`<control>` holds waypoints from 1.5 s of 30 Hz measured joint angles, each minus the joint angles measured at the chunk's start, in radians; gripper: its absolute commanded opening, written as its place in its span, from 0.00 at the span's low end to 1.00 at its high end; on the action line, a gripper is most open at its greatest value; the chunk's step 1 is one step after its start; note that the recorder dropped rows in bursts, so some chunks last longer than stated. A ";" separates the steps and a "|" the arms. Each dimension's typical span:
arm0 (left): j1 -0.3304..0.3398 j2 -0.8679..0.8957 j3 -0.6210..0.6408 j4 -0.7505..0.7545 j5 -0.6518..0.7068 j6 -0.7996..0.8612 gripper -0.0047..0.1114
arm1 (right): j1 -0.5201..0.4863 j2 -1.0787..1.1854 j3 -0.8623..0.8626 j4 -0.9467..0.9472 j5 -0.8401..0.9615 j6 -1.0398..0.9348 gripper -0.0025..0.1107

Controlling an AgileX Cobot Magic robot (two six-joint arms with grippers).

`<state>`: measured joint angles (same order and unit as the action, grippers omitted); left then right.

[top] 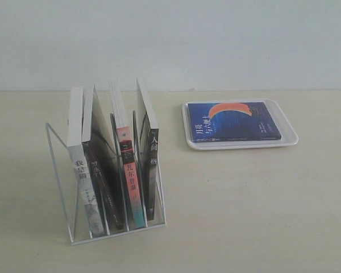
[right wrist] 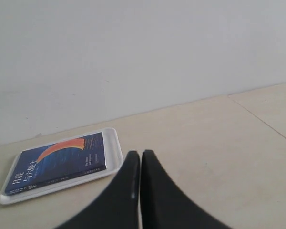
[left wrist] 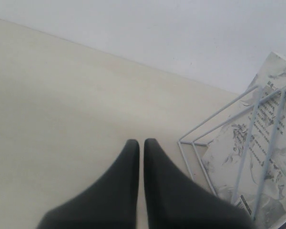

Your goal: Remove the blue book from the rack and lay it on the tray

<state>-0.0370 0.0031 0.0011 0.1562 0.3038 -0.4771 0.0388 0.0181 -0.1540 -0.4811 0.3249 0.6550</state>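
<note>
The blue book (top: 233, 121), navy with an orange crescent and white characters, lies flat on the white tray (top: 290, 136) at the right of the table; the right wrist view has the blue book (right wrist: 57, 162) and the tray (right wrist: 115, 152) too. The white wire rack (top: 62, 170) stands at the left with several other books upright in its slots. My left gripper (left wrist: 141, 143) is shut with nothing in it, beside a corner of the rack (left wrist: 195, 143). Off to one side of the tray, my right gripper (right wrist: 140, 153) is shut and empty. Neither arm appears in the exterior view.
In the rack stand a white-spined book (top: 82, 182), two dark-spined books (top: 105, 182) (top: 152, 165) and a red and teal one (top: 129, 182). A pale wall rises behind the beige tabletop (top: 244, 205).
</note>
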 measured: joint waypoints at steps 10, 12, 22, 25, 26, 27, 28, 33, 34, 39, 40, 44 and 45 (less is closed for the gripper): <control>0.000 0.000 0.000 0.000 0.000 0.000 0.08 | -0.002 -0.001 0.000 0.009 0.000 -0.051 0.02; 0.000 0.000 0.000 0.000 0.000 0.000 0.08 | -0.002 -0.001 0.003 0.041 0.000 -0.075 0.02; 0.000 0.000 0.000 0.000 0.000 0.000 0.08 | -0.002 -0.001 0.003 0.444 0.000 -0.559 0.02; 0.000 0.000 0.000 0.000 0.000 0.000 0.08 | -0.002 -0.001 0.029 0.464 -0.022 -0.585 0.02; 0.000 0.000 0.000 0.000 0.000 0.000 0.08 | -0.002 -0.001 0.050 0.469 -0.038 -0.592 0.02; 0.000 0.000 0.000 0.000 0.000 0.000 0.08 | -0.002 -0.002 0.070 0.471 -0.056 -0.592 0.02; 0.000 0.000 0.000 0.000 0.000 0.000 0.08 | -0.002 -0.006 0.098 0.481 -0.071 -0.594 0.02; 0.000 0.000 0.000 0.000 0.000 0.000 0.08 | -0.002 -0.011 0.148 0.520 -0.046 -0.598 0.02; 0.000 0.000 0.000 0.000 0.000 0.000 0.08 | -0.002 -0.011 0.148 0.522 -0.033 -0.600 0.02; 0.000 0.000 0.000 0.000 0.000 0.000 0.08 | -0.002 -0.013 0.153 0.524 0.000 -0.668 0.02; 0.000 0.000 0.000 0.000 0.000 0.000 0.08 | -0.002 -0.013 0.155 0.526 0.004 -0.670 0.02; 0.000 0.000 0.000 0.000 0.000 0.000 0.08 | -0.002 -0.013 0.155 0.528 0.006 -0.649 0.02; 0.000 0.000 0.000 0.000 0.000 0.000 0.08 | -0.002 -0.013 0.155 0.528 0.006 -0.647 0.02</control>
<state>-0.0370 0.0031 0.0011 0.1562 0.3038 -0.4771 0.0372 0.0052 0.0010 0.0464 0.3304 0.0077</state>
